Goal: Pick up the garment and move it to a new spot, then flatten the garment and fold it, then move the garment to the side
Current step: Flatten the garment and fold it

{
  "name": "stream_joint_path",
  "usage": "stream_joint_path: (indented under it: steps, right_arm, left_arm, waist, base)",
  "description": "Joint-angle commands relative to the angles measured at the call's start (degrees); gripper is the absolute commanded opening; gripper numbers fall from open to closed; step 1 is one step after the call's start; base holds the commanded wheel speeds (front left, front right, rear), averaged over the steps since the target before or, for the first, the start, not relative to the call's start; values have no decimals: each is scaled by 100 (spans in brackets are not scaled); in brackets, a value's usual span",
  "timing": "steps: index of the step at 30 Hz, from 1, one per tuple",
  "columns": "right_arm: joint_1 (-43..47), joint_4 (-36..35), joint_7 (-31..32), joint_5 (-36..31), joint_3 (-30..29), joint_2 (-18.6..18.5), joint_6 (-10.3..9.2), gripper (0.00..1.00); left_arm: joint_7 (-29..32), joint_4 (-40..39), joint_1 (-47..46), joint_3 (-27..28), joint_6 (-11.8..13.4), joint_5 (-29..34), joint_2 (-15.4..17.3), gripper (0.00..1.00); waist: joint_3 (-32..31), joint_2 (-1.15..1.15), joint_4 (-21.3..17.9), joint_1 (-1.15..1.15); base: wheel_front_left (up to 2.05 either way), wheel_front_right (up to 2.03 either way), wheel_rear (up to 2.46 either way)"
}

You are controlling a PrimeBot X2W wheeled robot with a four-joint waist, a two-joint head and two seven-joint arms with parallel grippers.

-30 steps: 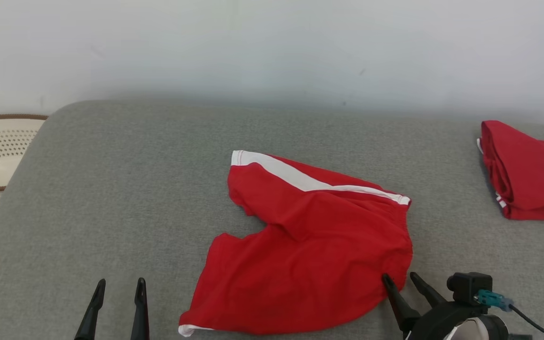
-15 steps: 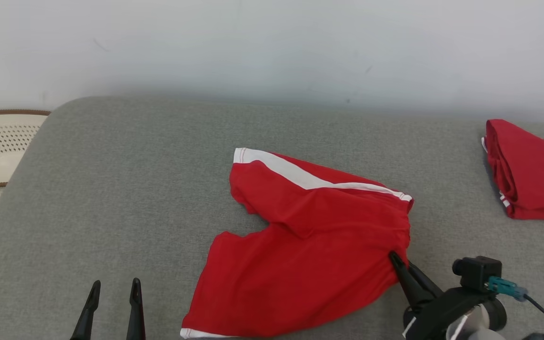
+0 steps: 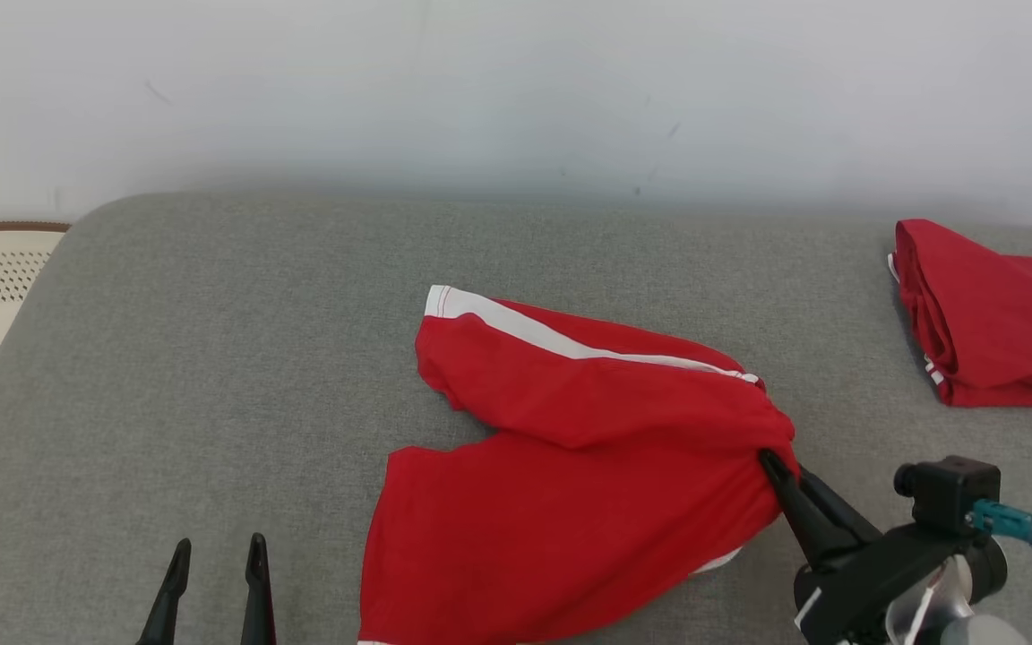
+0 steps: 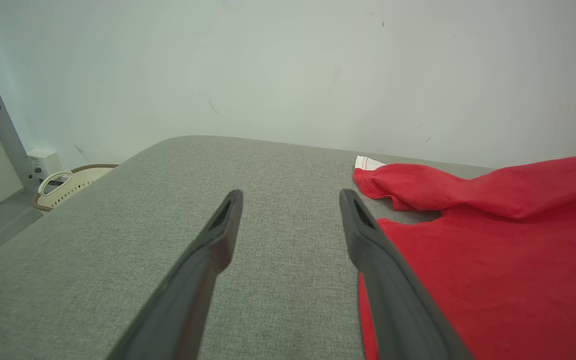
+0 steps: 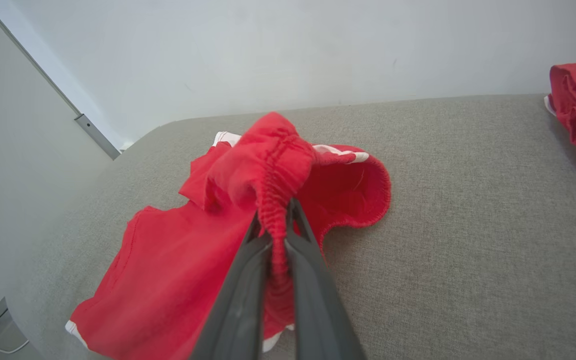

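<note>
— Where does the garment lie?
— The red shorts (image 3: 588, 484) sprawl midway across the grey padded surface (image 3: 211, 358), well apart from the folded red garment (image 3: 991, 331) at the far right
— And the right gripper (image 3: 776, 466)?
— Clenched on the elastic waistband (image 5: 273, 165). The right wrist view shows the gathered band pinched between its two fingers and humped up off the surface, while the legs lie flat
— Which way does the cloth run from that pinch?
— Leftward and towards the robot. The long axis goes from the waistband on the right to the leg hems on the left, one hem with its white stripe farther away, the other at the near edge of the head view
— The left gripper (image 3: 219, 543)?
— Jaws released, holding nothing, low on the left, just beside the near leg and, as far as I can tell, not touching it
— So the lift?
— I judge the right arm carries it alone, being the one at the waistband; the free legs will likely trail leftward and drag unless raised high
</note>
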Motion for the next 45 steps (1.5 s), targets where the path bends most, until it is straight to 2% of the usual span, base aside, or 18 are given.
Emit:
stream_joint_path:
  steps: [1, 7, 12, 24, 25, 26, 27, 31, 35, 41, 45]
  right_arm:
    - [-130, -12, 32, -30, -31, 72, 2, 0]
    - [-752, 569, 185, -484, -170, 339, 2, 0]
    - [-1458, 1592, 226, -595, -75, 562, 2, 0]
    - [-2832, 4252, -506, -617, 399, 798, 2, 0]
    - [-2893, 4399, -579, -590, 439, 820, 3, 13]
    - [-2934, 4528, -656, -556, 482, 842, 2, 78]
    - [-2965, 4649, -696, -513, 526, 857, 2, 100]
    - [-2998, 4834, -981, -315, 665, 868, 2, 100]
    - [-2842, 4732, -1208, -97, 739, 773, 3, 100]
    - [-2398, 4244, -1482, 176, 786, 435, 3, 100]
    - [-2050, 3747, -1697, 260, 586, 251, 3, 100]
  left_arm:
    - [-33, 19, 63, 13, -19, 12, -7, 100]
    - [-33, 120, 5, -64, -76, 7, -15, 100]
    - [-34, 191, -67, -145, -118, 0, -17, 100]
    - [-33, 362, -261, -465, -138, -61, -21, 100]
    - [-33, 373, -265, -472, -130, -62, -21, 100]
    - [-33, 372, -265, -480, -120, -64, -21, 100]
    - [-33, 373, -257, -478, -107, -65, -22, 100]
    - [-33, 383, -196, -448, -87, -71, -22, 100]
    - [-33, 378, -156, -424, -84, -80, -22, 100]
    - [-33, 327, -82, -385, -43, -113, -21, 100]
    - [-33, 285, -39, -324, -40, -107, -21, 100]
  waist:
    - [-25, 0, 26, 0]
    - [-96, 0, 201, 0]
    - [-101, 0, 403, 0]
    - [10, 0, 892, 0]
    - [9, 0, 899, 0]
    - [8, 0, 899, 0]
    - [4, 0, 890, 0]
    - [-28, 0, 780, 0]
    - [-59, 0, 669, 0]
    - [-76, 0, 421, 0]
    - [-77, 0, 285, 0]
  base:
    - [0, 0, 0]
    - [0, 0, 0]
    - [0, 0, 0]
    - [0, 0, 0]
    - [0, 0, 0]
    - [0, 0, 0]
    - [0, 0, 0]
    - [0, 0, 0]
    - [0, 0, 0]
    - [0, 0, 0]
    - [0, 0, 0]
